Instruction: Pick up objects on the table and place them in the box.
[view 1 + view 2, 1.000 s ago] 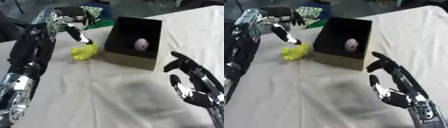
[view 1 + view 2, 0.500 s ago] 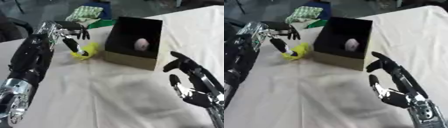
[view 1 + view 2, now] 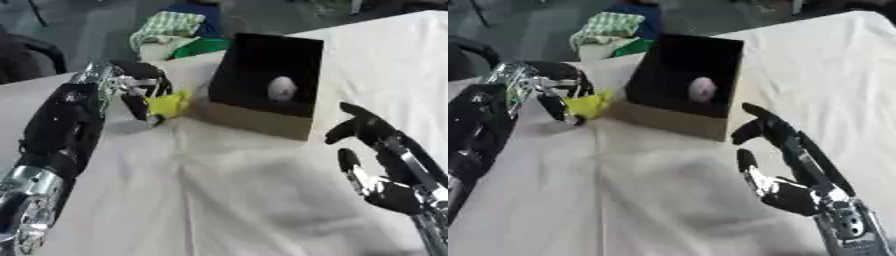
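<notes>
Yellow object (image 3: 168, 103), soft-looking, shape unclear, sits in the left hand (image 3: 140, 95): fingers curl over its top, thumb against its left side. Whether it clears the white cloth (image 3: 219, 190) or still rests on it I cannot tell. It lies immediately left of the box (image 3: 262, 125), close to the near-left corner, outside the walls.

Box is black inside, cardboard wall facing the camera; a pale oval thing (image 3: 282, 88) already lies in it.

Step in hand, by my reading: the grasp. Next move calls for lifting above the rim, travelling right over the opening, then opening the fingers.

Right hand (image 3: 785, 175) idles near the lower right, fingers spread and empty, beside the box's near-right corner.
</notes>
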`<act>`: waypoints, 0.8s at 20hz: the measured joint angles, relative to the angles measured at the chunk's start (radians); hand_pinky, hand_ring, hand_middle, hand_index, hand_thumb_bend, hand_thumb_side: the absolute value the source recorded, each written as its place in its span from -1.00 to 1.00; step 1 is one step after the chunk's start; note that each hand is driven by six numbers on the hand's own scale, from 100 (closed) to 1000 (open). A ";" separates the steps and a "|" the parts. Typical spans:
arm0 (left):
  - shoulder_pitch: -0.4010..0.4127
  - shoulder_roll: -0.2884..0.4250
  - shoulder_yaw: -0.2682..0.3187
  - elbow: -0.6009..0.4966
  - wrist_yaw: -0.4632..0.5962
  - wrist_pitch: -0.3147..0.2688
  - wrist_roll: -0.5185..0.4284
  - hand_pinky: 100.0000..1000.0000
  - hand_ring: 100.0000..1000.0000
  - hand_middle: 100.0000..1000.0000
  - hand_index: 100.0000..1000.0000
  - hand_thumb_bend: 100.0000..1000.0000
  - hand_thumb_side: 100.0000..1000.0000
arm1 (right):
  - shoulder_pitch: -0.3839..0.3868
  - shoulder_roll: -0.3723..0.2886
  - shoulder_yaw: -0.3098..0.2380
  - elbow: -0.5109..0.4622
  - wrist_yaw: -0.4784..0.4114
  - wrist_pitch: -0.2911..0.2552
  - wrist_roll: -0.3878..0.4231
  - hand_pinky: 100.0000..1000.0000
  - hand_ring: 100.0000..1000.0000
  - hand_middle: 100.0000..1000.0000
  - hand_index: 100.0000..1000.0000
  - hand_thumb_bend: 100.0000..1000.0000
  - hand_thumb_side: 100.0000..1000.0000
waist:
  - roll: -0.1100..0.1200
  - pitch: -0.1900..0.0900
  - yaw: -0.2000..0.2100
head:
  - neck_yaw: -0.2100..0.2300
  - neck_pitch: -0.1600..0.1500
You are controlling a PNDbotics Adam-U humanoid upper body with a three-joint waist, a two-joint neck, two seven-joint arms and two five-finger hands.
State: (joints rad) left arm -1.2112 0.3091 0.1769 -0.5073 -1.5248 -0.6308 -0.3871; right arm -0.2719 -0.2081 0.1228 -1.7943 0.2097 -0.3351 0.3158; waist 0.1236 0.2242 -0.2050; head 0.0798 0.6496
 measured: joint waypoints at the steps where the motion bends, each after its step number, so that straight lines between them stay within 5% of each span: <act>1: 0.000 0.000 0.001 -0.007 0.012 -0.007 0.009 0.23 -0.15 -0.17 0.28 -0.90 -0.72 | 0.000 0.000 0.000 0.000 0.000 0.000 0.000 0.62 0.26 0.22 1.00 -1.00 -0.16 | 0.000 0.001 0.000 | 0.000 0.000; 11: -0.043 -0.004 0.022 -0.216 0.248 -0.074 0.008 0.23 -0.17 -0.22 0.23 -1.00 -0.80 | 0.000 0.000 0.000 0.000 0.000 0.000 0.000 0.62 0.26 0.22 1.00 -1.00 -0.16 | -0.001 0.001 0.000 | 0.000 0.000; 16: -0.067 -0.068 0.022 -0.343 0.378 -0.068 -0.013 0.24 -0.17 -0.24 0.22 -1.00 -0.81 | 0.000 0.000 0.001 0.000 0.000 -0.002 0.002 0.62 0.26 0.22 1.00 -1.00 -0.16 | -0.006 0.001 -0.006 | 0.002 0.000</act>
State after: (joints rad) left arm -1.2778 0.2415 0.1992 -0.8505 -1.1463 -0.6984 -0.3999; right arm -0.2723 -0.2080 0.1233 -1.7943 0.2096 -0.3370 0.3179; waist 0.1177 0.2252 -0.2113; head 0.0823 0.6496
